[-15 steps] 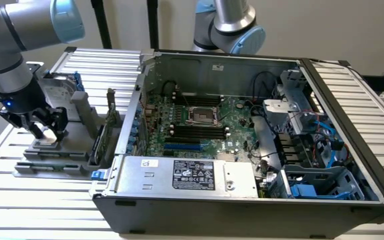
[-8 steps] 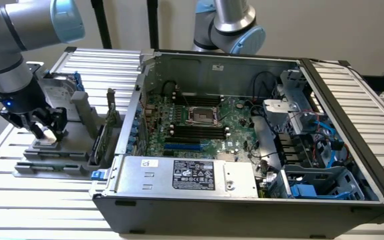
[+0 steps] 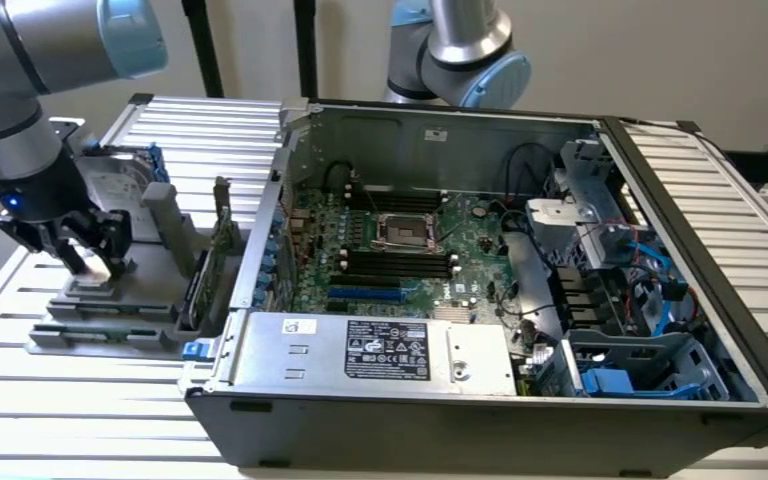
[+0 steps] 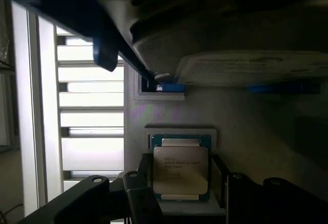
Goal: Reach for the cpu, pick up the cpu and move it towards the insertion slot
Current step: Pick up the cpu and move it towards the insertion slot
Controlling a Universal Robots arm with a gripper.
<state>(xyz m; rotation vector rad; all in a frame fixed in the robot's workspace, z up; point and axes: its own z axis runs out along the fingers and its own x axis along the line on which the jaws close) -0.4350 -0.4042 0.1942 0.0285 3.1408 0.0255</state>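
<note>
The gripper [image 3: 91, 268] sits over the tray [image 3: 117, 325], at the exterior view's left of the open case [image 3: 491, 430]. The cpu [image 4: 180, 168] is held between its fingers at that tray, and the insertion slot [image 3: 408, 232] is well apart, inside the case.

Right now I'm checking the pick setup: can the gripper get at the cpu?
Yes: the gripper has already closed on the cpu at its grey holder and holds it between its fingers.
</note>
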